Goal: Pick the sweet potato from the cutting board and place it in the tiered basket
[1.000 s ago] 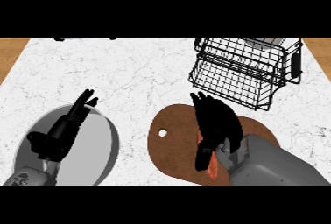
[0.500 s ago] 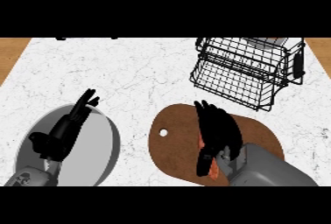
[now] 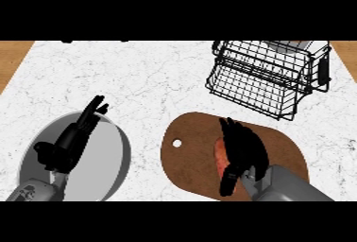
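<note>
A white marbled counter [image 3: 140, 75] is seen, with a black wire basket [image 3: 268, 75] beyond the rounded brown wooden board [image 3: 191, 156]. On the board, the orange sweet potato [image 3: 222, 153] (mostly hidden) is now partly in view left of the right hand [image 3: 242, 151], its fingers still extended. Left of the board, the left hand [image 3: 73, 137] rests open over a grey plate [image 3: 111, 156], unchanged.

Counter top [image 3: 153, 80]: white marble-look stone with fine grey veining, smooth and matt; plain wood-toned strips at both far corners.

Cutting board [image 3: 195, 156]: reddish-brown wood look, smooth, matt, with a small hole through it near the edge facing the plate.

Plate [image 3: 111, 160], left of the cutting board: plain grey, smooth, with a soft sheen.

Tiered basket [image 3: 268, 75], beyond the cutting board: thin black wire, open mesh.

Sweet potato [image 3: 222, 153], on the cutting board: orange-red skin, dull.

Right hand [image 3: 244, 149] and left hand [image 3: 70, 142]: matt black. Forearms: smooth grey casing.
</note>
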Tool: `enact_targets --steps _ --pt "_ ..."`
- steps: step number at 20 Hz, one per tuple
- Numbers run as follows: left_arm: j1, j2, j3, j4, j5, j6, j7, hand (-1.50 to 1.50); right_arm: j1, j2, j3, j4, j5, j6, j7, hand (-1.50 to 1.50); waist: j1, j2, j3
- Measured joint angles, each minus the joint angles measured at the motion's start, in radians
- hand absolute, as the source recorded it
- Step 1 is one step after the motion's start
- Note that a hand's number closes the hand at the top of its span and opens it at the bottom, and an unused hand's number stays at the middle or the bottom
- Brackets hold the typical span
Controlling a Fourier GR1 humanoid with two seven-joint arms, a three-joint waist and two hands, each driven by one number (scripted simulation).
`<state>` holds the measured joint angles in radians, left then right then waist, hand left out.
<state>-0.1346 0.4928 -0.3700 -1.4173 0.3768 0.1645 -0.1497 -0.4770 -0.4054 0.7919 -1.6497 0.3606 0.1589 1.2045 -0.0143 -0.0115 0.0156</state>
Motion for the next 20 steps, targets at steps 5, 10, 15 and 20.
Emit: enact_targets --steps 5,10,15,20 --pt "-0.004 -0.01 -0.002 -0.003 -0.01 0.007 0.003 0.0 0.056 0.019 0.0 0.015 0.04 -0.007 -0.019 -1.5 0.004 0.001 0.001" --pt "-0.008 -0.018 0.0 -0.001 -0.015 -0.002 0.005 0.0 0.1 0.035 -0.02 0.021 0.091 -0.019 -0.05 1.5 0.008 0.0 0.0" --pt "-0.012 -0.026 0.012 0.013 -0.017 -0.022 0.002 0.0 0.111 0.085 -0.045 0.012 0.174 -0.047 -0.098 1.5 0.012 0.0 0.001" --pt "-0.02 -0.035 0.02 0.016 -0.024 -0.036 0.024 0.0 0.102 0.137 -0.073 0.061 0.236 -0.053 -0.131 1.5 0.016 0.003 0.001"
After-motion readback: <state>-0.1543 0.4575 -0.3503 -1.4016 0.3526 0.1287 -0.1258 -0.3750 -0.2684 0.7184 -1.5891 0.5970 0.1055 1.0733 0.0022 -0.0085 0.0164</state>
